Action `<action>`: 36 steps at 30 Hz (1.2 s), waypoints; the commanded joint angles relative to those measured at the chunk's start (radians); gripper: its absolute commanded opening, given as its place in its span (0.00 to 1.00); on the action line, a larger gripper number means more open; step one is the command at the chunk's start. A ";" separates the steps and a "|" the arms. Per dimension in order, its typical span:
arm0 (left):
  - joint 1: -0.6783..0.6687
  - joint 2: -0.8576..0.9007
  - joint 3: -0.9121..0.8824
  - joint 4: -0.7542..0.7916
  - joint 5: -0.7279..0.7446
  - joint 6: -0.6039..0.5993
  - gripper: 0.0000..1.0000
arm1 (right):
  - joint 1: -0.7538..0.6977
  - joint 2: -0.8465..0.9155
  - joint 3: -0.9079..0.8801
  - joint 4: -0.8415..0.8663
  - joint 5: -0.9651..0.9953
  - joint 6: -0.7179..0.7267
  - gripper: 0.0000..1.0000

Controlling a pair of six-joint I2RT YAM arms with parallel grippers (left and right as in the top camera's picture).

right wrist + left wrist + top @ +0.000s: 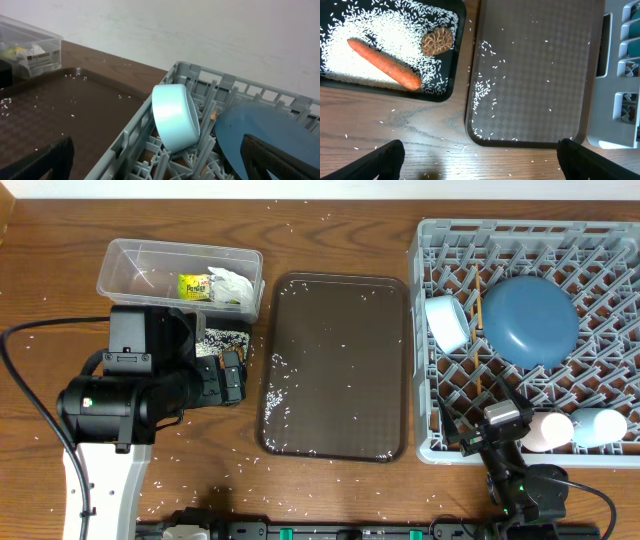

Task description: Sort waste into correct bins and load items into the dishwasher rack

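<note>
The clear tub [130, 265] holds the green-yellow wrapper [193, 286] and white paper [232, 283]. The black tray [451, 75] holds white rice [350, 65], the orange carrot [382, 63] and the brown lumpy piece [437, 41]. The grey rack [428, 442] holds the white bowl [447, 321], the dark blue dish [530, 320], the chopsticks [478, 298], the pink cup [548, 430] and the light blue cup [600, 425]. My left gripper [480, 160] is open and empty over bare wood below the trays. My right gripper [162, 165] is open and empty at the rack's near-left corner, facing the bowl [175, 117].
The large dark brown serving tray [335, 365] lies between the bins and the rack, with loose rice on it and on the wood around it. The left arm's body [130, 395] hides most of the black tray from above.
</note>
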 commanded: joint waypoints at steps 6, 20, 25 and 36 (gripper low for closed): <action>0.000 -0.001 0.003 -0.003 0.004 -0.009 0.98 | -0.018 -0.004 -0.005 0.000 0.003 -0.006 0.99; -0.008 -0.294 -0.161 0.349 0.004 0.134 0.98 | -0.018 -0.004 -0.005 0.000 0.003 -0.006 0.99; -0.011 -0.499 -0.383 0.659 0.075 0.267 0.98 | -0.018 -0.004 -0.005 0.000 0.003 -0.006 0.99; -0.043 -0.910 -0.764 0.911 0.075 0.326 0.98 | -0.018 -0.004 -0.005 0.000 0.003 -0.006 0.99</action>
